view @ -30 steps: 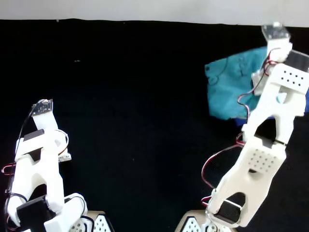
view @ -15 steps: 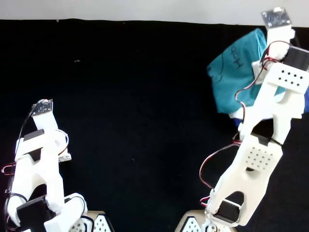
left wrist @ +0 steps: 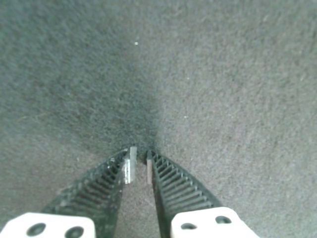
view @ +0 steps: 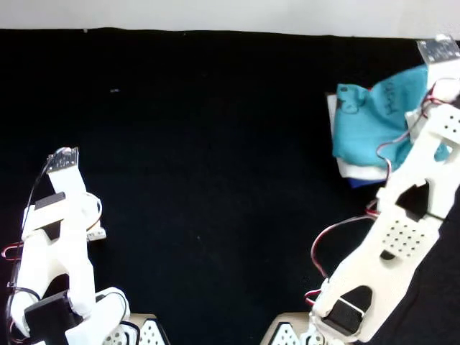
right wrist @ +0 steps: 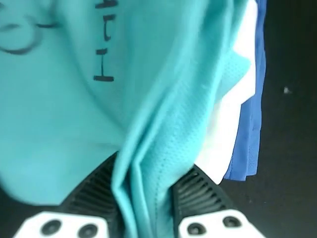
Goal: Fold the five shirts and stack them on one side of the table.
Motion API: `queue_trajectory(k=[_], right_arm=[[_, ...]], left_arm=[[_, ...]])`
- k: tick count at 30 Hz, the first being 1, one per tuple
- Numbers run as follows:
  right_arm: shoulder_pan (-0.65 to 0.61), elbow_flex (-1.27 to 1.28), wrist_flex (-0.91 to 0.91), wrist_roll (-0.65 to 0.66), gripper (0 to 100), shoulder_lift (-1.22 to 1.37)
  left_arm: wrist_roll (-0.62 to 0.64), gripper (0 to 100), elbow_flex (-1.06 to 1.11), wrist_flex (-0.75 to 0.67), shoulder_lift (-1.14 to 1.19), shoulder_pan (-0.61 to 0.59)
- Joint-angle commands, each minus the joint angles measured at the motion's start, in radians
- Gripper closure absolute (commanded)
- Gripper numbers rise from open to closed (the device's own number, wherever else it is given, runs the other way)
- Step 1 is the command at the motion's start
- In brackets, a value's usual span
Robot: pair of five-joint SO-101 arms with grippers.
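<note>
Clamping the right tool on a bunched fold of the teal shirt, draping over the pile at the desk's far right, resting the left tool closed above bare desk, and judging the cloth light, limp, best gripping at doubled edges.

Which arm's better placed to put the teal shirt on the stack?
Right. The right gripper is shut on the teal shirt, over the white shirt and blue shirt. The left gripper is shut over bare table.

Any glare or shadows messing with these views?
High view: no glare on the black table, teal shirt evenly lit. Left wrist view: dark shadow ahead of the left tool. Right wrist view: soft shading in shirt folds at the right tool.
</note>
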Motion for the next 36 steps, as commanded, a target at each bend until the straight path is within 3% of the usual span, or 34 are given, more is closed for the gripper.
queue_trajectory(k=[1, 4, 9, 11, 19, 21, 24, 27, 31, 36], right_arm=[[0.045, -0.004, -0.116, 0.015, 99.3, 0.038], [0.053, -0.004, -0.162, 0.012, 96.8, 0.048], [0.053, -0.021, -0.159, -0.038, 74.2, 0.035], [0.053, -0.054, -0.162, -0.078, 71.1, 0.021], [-0.019, -0.294, -0.160, -0.331, 71.6, -0.035], [-0.056, -0.326, -0.159, -0.330, 77.2, -0.038], [-0.091, -0.329, -0.159, -0.296, 99.2, -0.033], [-0.104, -0.305, -0.137, -0.282, 96.1, -0.030], [-0.079, -0.240, -0.130, -0.282, 99.3, 0.008], [0.008, -0.228, -0.260, -0.282, 99.3, 0.117]], left_arm=[[-0.006, 94, -0.024, -0.008, 0.012, -0.007], [-0.006, 94, -0.024, -0.008, 0.012, -0.007], [-0.006, 94, -0.024, -0.008, 0.012, -0.007], [-0.006, 94, -0.024, -0.008, 0.012, -0.007], [-0.006, 94, -0.024, -0.008, 0.012, -0.007], [-0.006, 94, -0.024, -0.008, 0.012, -0.007], [-0.006, 94, -0.024, -0.008, 0.012, -0.007], [-0.006, 94, -0.024, -0.008, 0.012, -0.007], [-0.006, 94, -0.024, -0.008, 0.012, -0.007], [-0.006, 94, -0.024, -0.008, 0.012, -0.007]])
